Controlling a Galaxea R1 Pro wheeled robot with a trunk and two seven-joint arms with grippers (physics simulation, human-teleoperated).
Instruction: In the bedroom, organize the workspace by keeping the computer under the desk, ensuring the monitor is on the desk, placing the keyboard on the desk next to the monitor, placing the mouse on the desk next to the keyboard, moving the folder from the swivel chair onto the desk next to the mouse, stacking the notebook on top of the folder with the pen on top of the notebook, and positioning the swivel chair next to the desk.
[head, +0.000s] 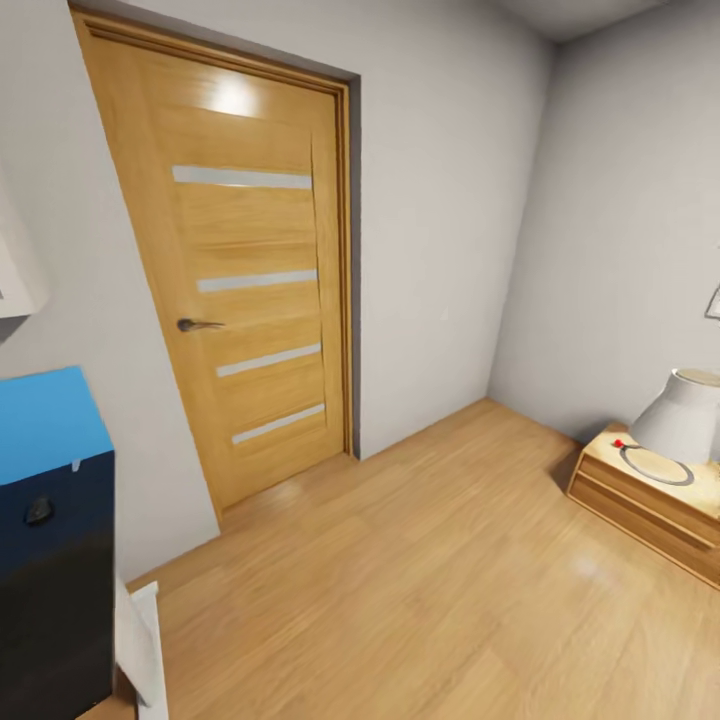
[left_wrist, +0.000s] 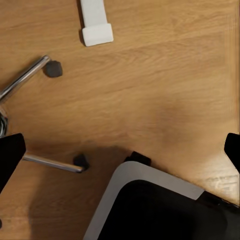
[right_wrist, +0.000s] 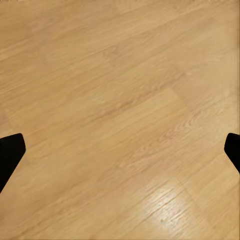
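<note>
Both grippers seen spread wide, nothing held. Swivel chair with chrome wheeled base (left_wrist: 50, 162) seen below left gripper (left_wrist: 120, 150). Black desk (head: 50, 590) at head view's left edge. Base best turned towards desk before any reach.

Head faces door (head: 250, 290); wrists overlook wooden floor (right_wrist: 120, 100)
</note>
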